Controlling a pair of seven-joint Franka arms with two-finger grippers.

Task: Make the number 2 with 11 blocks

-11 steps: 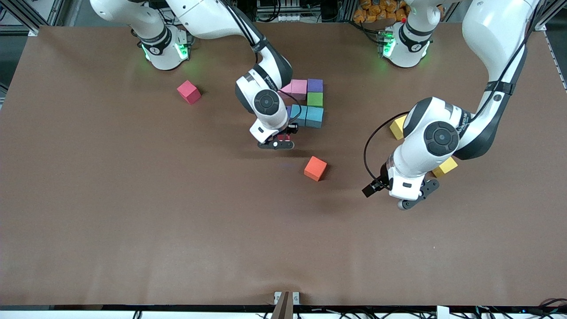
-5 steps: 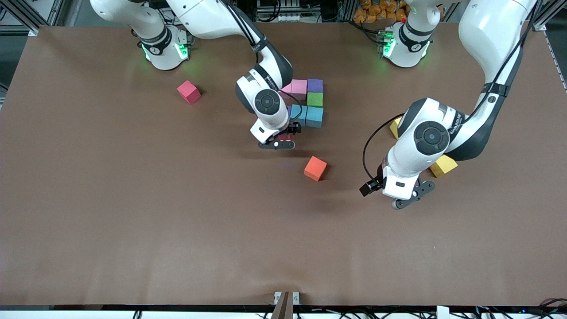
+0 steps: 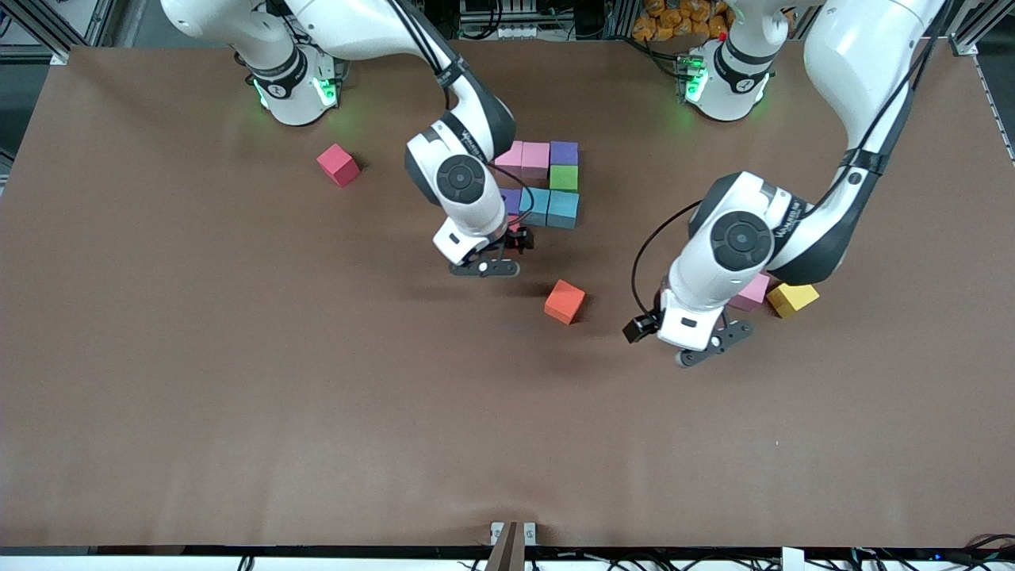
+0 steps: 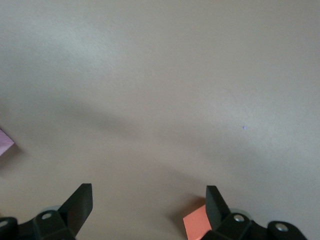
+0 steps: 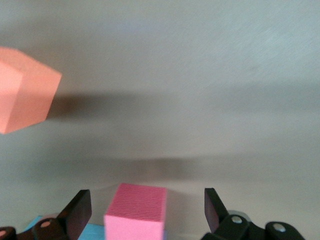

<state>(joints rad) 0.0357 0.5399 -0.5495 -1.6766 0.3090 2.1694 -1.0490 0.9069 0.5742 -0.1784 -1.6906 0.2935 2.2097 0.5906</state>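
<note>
While both arms work over the brown surface [image 3: 238, 396], a lone red block [image 3: 338, 164] sits toward the right arm's end, well apart from the rest. Next, the right gripper [image 3: 485, 266] hangs low with its fingers [image 5: 77, 210] spread wide and released, a pink block [image 5: 136, 211] standing free between them on the surface, not gripped; in the front view that block is mostly hidden under the wrist, just nearer the camera than the purple block [image 3: 511, 200]. Partial number 2 [image 3: 547, 184]: top row of two pink blocks [image 3: 525, 156] and a purple one [image 3: 564, 151], a green block [image 3: 564, 177] touching below the purple, then two blue blocks [image 3: 553, 208] with the half-hidden purple beside them. Orange block [image 3: 564, 301] lies alone, nearer the camera, between the two grippers; it also shows at the edge of both wrist views. Left gripper [image 3: 702, 345] is over bare surface with fingers [image 4: 80, 205] apart, holding nothing. Another pink block [image 3: 752, 291] peeks out beside the left arm's wrist, and a yellow cube [image 3: 791, 299] lies just beside it toward the left arm's end.
</note>
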